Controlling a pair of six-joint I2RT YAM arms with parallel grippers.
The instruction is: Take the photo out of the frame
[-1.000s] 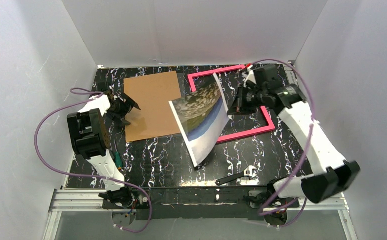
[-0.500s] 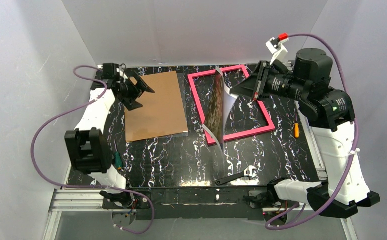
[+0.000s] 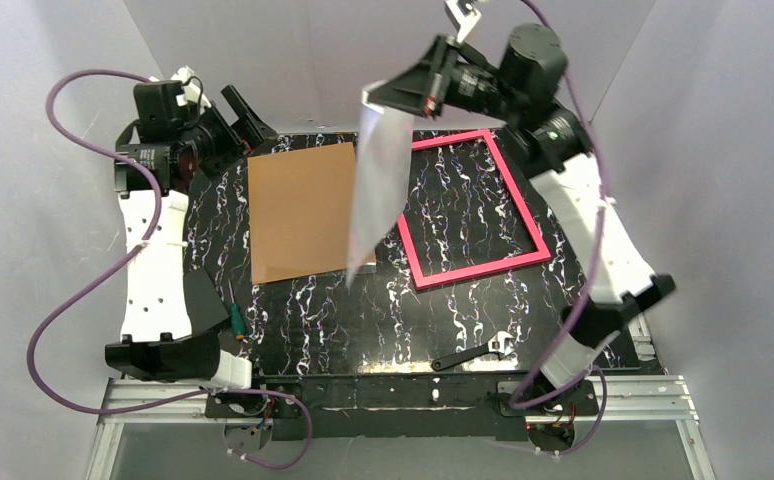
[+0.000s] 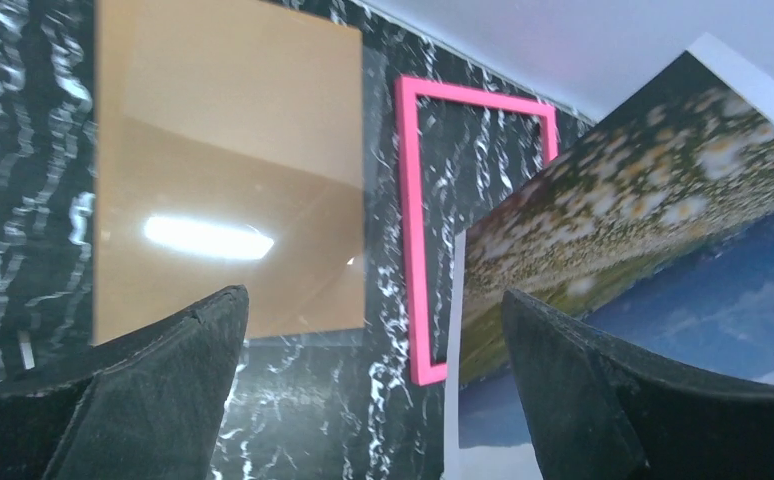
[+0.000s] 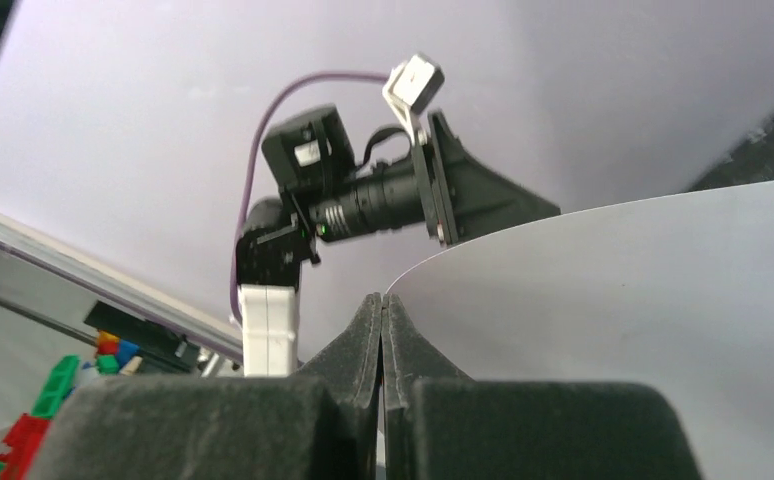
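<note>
Top external: raised right pincer (image 3: pixel 369 96) clamps the photo (image 3: pixel 379 180); left pincer (image 3: pixel 252 117) gapes wide.

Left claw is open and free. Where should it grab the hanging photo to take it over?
Probably the free side edge of the photo, about midway down, approached level from the left claw. The sheet hangs nearly upright from the right claw pinching its top, so that edge is bare in mid-air.

L to R — backing board (image 3: pixel 298 210), photo (image 3: pixel 378 180) up in air, frame (image 3: pixel 478 270)
</note>
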